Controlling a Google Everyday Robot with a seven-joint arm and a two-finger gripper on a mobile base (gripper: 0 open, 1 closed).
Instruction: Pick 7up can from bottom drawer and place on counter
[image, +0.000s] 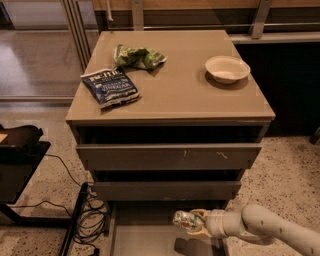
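The 7up can (184, 220) is a small silvery can with green markings, lying sideways in my gripper (192, 222). The gripper is shut on it and holds it above the grey floor of the open bottom drawer (145, 235), near the drawer's middle. My white arm (260, 227) comes in from the lower right. The tan counter (175, 85) tops the cabinet, well above the can.
On the counter lie a dark blue chip bag (110, 87), a green chip bag (139, 56) and a white bowl (227, 68). Two upper drawers (170, 156) stand slightly pulled out above the can. Black cables (87, 215) and a dark stand (20, 160) sit on the floor at left.
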